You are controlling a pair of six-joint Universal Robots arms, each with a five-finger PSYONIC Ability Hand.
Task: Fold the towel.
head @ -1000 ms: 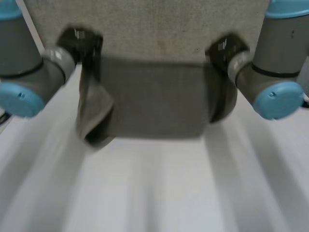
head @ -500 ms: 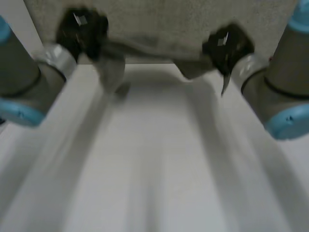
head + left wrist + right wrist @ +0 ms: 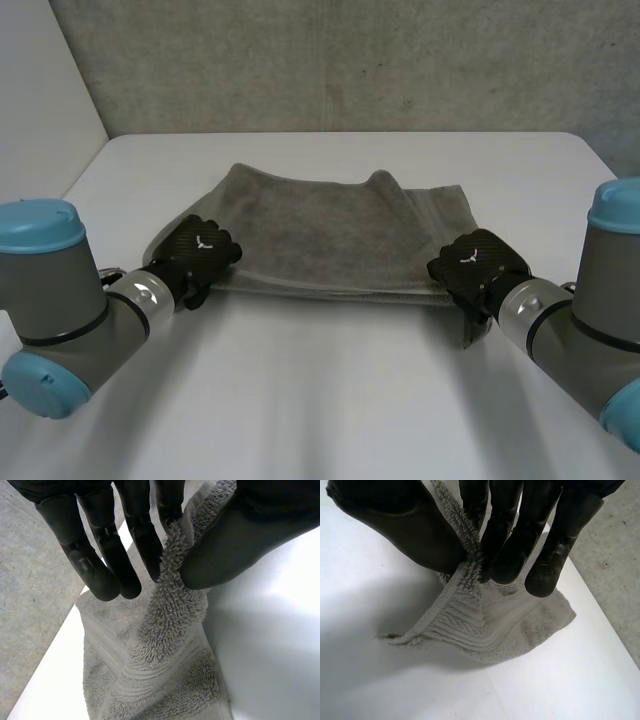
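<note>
Towel (image 3: 330,235) now lies doubled over on the white table (image 3: 330,400), no longer hoisted up as it was a second ago. The left hand (image 3: 197,255) and right hand (image 3: 478,265) each pinch a near corner between thumb and fingers.

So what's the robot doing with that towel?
It's folding it. The grey towel lies on the white table and already looks doubled over. The left hand pinches one near corner between its fingers and thumb. The right hand pinches the other near corner the same way.
</note>
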